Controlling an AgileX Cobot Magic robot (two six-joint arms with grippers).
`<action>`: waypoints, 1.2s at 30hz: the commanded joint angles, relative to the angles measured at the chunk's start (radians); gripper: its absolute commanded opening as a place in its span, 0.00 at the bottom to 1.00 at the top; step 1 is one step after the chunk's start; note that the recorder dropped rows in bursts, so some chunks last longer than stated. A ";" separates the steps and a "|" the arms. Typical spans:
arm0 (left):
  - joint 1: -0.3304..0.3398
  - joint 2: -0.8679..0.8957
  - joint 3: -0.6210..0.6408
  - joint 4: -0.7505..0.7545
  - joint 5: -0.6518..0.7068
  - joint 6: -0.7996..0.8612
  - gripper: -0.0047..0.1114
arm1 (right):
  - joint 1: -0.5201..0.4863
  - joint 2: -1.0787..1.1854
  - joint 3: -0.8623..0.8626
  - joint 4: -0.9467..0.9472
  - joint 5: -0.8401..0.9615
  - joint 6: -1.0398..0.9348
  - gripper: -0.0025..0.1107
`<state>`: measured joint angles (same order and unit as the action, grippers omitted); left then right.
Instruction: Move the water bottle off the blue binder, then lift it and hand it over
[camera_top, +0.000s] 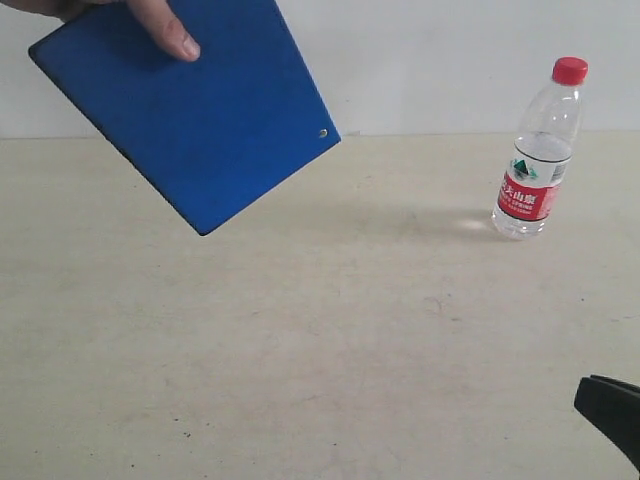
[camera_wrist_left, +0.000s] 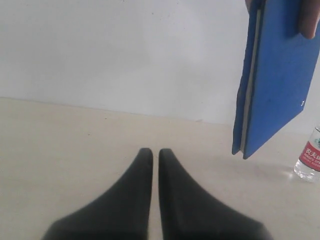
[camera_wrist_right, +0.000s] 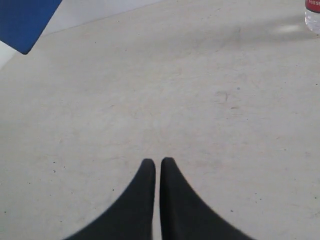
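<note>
The water bottle (camera_top: 540, 150) stands upright on the table at the back right, red cap on top; its base also shows in the left wrist view (camera_wrist_left: 308, 161) and a sliver in the right wrist view (camera_wrist_right: 313, 14). The blue binder (camera_top: 185, 115) hangs tilted in the air at the upper left, held by a person's hand (camera_top: 165, 30); it appears edge-on in the left wrist view (camera_wrist_left: 272, 80) and as a corner in the right wrist view (camera_wrist_right: 25, 20). My left gripper (camera_wrist_left: 151, 152) is shut and empty, far from both. My right gripper (camera_wrist_right: 155, 162) is shut and empty; a black part of it (camera_top: 612, 410) shows at the lower right.
A beige tabletop (camera_top: 320, 340) spreads across the view, with a white wall (camera_top: 440, 60) behind it. The person's hand reaches in from the top left corner.
</note>
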<state>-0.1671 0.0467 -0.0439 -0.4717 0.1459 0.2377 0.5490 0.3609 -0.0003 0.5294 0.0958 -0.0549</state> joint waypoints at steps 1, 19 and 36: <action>-0.005 0.000 0.004 -0.015 -0.018 -0.010 0.08 | -0.020 -0.060 0.000 0.003 -0.139 0.035 0.02; -0.005 -0.010 0.004 -0.015 -0.026 -0.010 0.08 | -0.430 -0.361 -0.022 -0.200 0.426 -0.085 0.02; -0.005 -0.010 0.004 -0.015 -0.026 -0.006 0.08 | -0.430 -0.361 0.000 -0.228 0.127 -0.024 0.02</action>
<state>-0.1671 0.0401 -0.0422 -0.4753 0.1268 0.2377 0.1216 0.0036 0.0002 0.3112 0.3298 -0.1175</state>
